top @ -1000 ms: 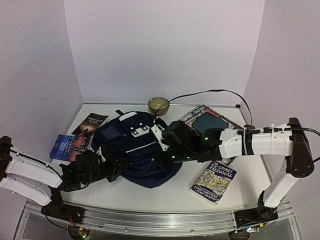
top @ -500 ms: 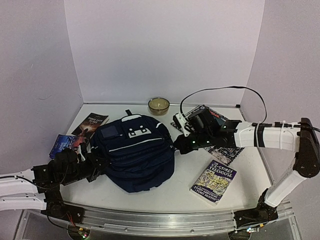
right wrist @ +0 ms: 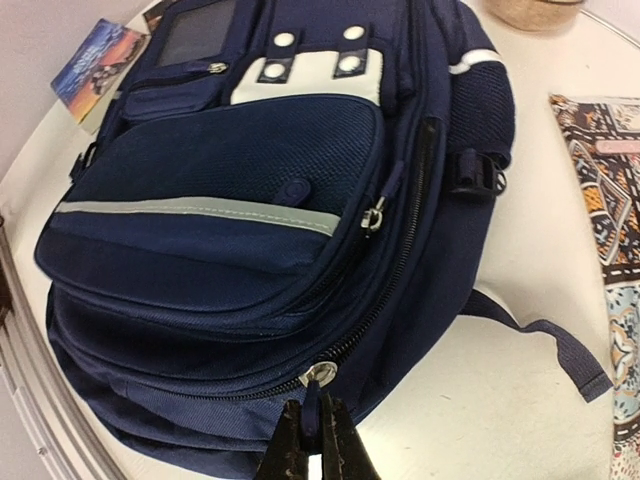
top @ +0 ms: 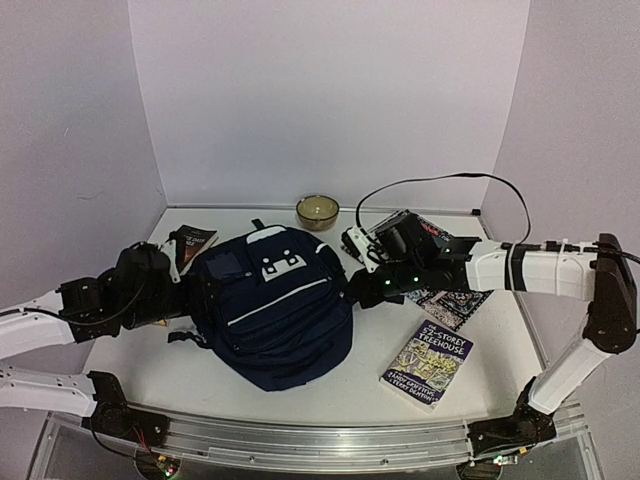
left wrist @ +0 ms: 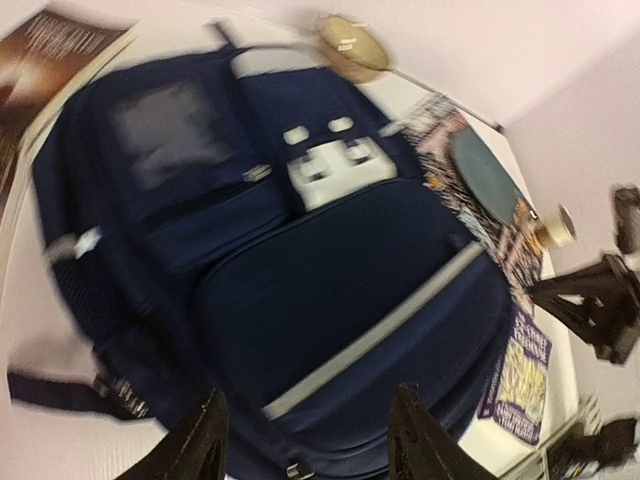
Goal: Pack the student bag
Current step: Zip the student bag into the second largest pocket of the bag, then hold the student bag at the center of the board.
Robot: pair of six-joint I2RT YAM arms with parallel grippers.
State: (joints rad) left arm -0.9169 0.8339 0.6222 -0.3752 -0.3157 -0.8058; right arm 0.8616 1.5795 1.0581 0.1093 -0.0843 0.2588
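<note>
The student bag point(top: 275, 315) lies flat mid-table, navy with a white stripe and white patch. It fills the left wrist view point(left wrist: 330, 270) and the right wrist view point(right wrist: 250, 200). My right gripper point(right wrist: 318, 435) is shut on the navy zipper pull point(right wrist: 320, 405) of the main zipper, at the bag's right side point(top: 352, 290). My left gripper point(left wrist: 308, 425) is open, its two fingertips point(left wrist: 208, 415) hovering above the bag's front with nothing between them. In the top view it sits at the bag's left edge point(top: 192, 283).
A Treehouse book point(top: 427, 365) lies front right. A patterned magazine with a teal pouch point(top: 425, 245) lies under the right arm. A dark book point(top: 190, 242) is back left, a blue book point(right wrist: 95, 55) beside it, and a bowl point(top: 317, 210) at the back wall.
My left gripper opened and its arm swung from the near edge up to the bag's left side. The right gripper stays shut on the zipper pull after drawing back to the right.
</note>
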